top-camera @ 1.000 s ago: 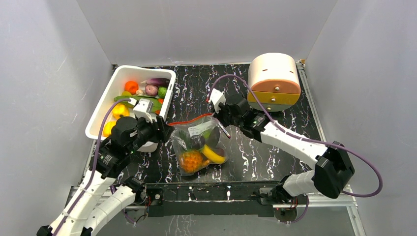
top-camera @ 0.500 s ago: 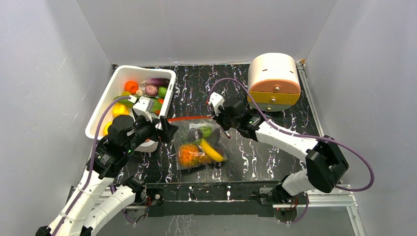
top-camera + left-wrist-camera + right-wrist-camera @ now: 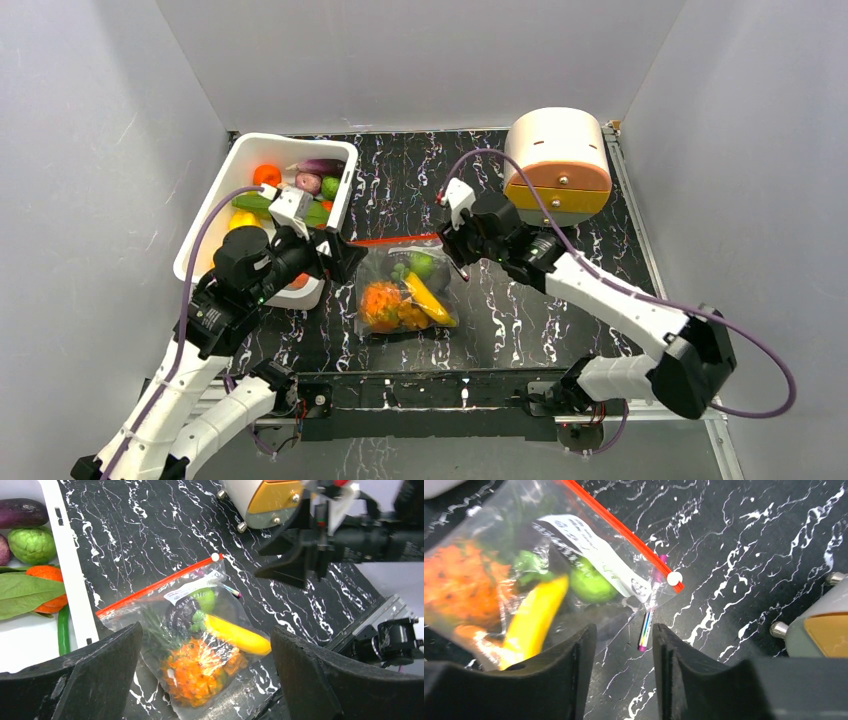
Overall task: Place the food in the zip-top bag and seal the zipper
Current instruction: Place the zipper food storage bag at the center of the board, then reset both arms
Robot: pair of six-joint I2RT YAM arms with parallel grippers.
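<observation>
Seen from above, the left pincer (image 3: 340, 262) is held with its jaws wide apart and nothing between them, just left of the bag (image 3: 405, 290) and beside the tub (image 3: 225, 195). The right pincer (image 3: 450, 245) is placed at the bag's far right corner, its jaws parted and empty. The bag is laid flat on the table (image 3: 520, 320) between the two pincers, with the zipper (image 3: 395, 240) along its far edge. Some food (image 3: 400, 298) is packed inside the bag; more toy pieces (image 3: 300, 185) are left in the tub. A drawer box (image 3: 557, 165) is set at the far right.

From the left wrist, both spread fingers (image 3: 100, 670) are seen high over the bag, touching nothing. A pineapple (image 3: 195, 672), a banana (image 3: 232, 636) and green and dark pieces are enclosed in the plastic. The slider (image 3: 215, 557) is parked at the zipper's end nearest the right pincer.

From the right wrist, a gap is shown between the fingers (image 3: 584, 650), and the pen (image 3: 645, 630) is seen through it on the table, partly under the bag's corner. Whether the zipper is fully sealed cannot be told.
</observation>
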